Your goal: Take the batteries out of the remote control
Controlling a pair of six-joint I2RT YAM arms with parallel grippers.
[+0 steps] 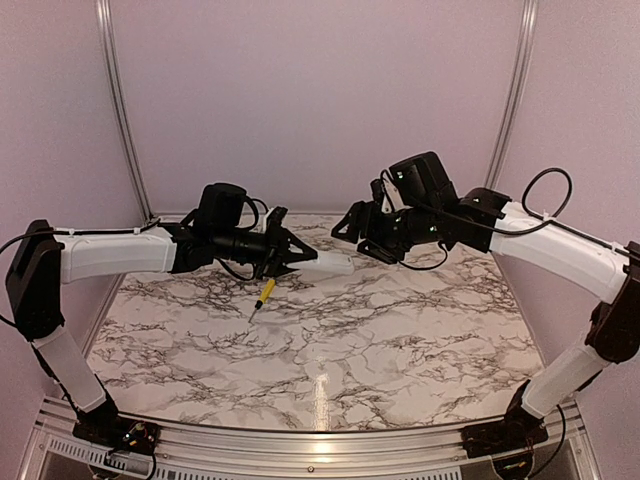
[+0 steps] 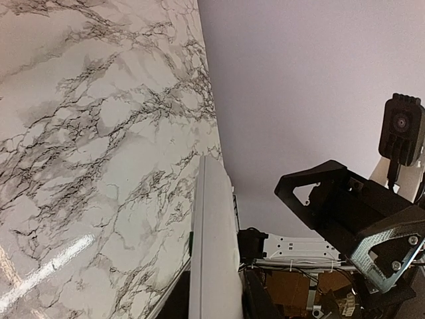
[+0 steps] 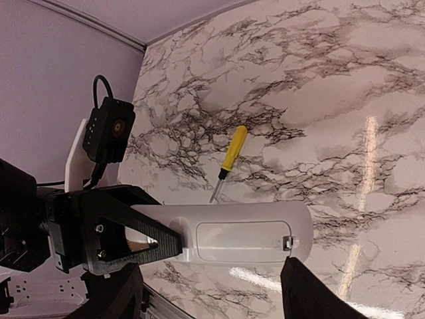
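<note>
— Remote [image 1: 335,264] status?
— Held off the table [image 1: 400,330], one end clamped in left gripper [image 1: 300,255]. Right gripper [image 1: 362,238] is by the free end, fingers spread wide, gripping nothing. Contact unclear.
— Batteries?
— Can't see them. Cover [image 3: 239,240] looks shut in the right wrist view. Left wrist view shows the remote edge-on only, with its own fingers cut off.
— Else?
— Screwdriver [image 1: 264,293] lies on the table near the left gripper.

The remote control [image 1: 335,264], a slim white bar, is held level above the tabletop [image 1: 350,350] toward 12 o'clock. One end is clamped in the left pincer [image 1: 298,256] and the free end points to 3 o'clock. Its rectangular back cover [image 3: 239,242] is closed.
</note>
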